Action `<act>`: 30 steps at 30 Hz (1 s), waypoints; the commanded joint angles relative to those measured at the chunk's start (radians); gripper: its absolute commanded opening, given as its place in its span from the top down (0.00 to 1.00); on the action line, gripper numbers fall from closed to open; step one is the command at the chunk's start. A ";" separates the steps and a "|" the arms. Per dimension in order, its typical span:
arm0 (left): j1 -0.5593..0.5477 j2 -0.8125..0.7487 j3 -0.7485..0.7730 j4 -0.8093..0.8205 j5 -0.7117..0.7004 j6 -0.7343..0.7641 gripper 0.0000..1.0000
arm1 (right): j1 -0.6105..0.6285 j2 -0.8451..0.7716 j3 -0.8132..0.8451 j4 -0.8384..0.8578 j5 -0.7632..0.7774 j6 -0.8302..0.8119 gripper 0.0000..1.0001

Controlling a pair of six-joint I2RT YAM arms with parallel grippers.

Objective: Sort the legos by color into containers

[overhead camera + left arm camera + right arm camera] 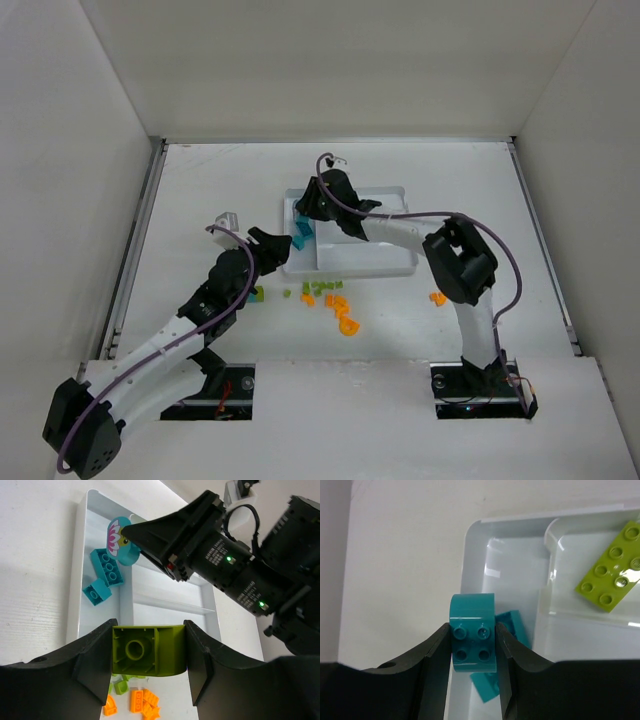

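Setting: a matt white desk [200, 200], boxed in by plain white panels.
Tray [385, 264]: glossy white moulded plastic with low walls and rounded corners, about mid-desk. It has one narrow section across its left end and long parallel sections beside it.
Left jaws: clamped on a lime green brick [147, 650], just beside the tray's left end. Its hollow underside, with a round tube, faces the wrist camera.
Right jaws: clamped on a teal brick [472, 635] with four studs and an arched top, over the tray's narrow end. One face has a printed pink flower.
In the tray: two studded teal bricks [105, 569] lie in the narrow section. A flat lime green plate [612, 567] with eight studs lies in a long section.
Loose on the desk: small lime green bits [320, 290] and orange bits [342, 312] are scattered between the tray and the near edge. One orange bit [437, 297] lies apart, toward the right edge.
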 commanded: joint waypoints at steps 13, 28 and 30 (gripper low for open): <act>-0.023 0.077 0.082 0.005 -0.029 0.009 0.62 | -0.041 0.001 0.102 -0.029 0.011 -0.046 0.35; -0.100 0.628 0.492 0.006 -0.035 0.200 0.62 | -0.260 -0.663 -0.663 0.162 0.089 -0.008 0.85; -0.092 0.737 0.594 -0.010 -0.003 0.249 0.61 | -0.273 -0.738 -0.752 0.181 0.105 -0.012 0.83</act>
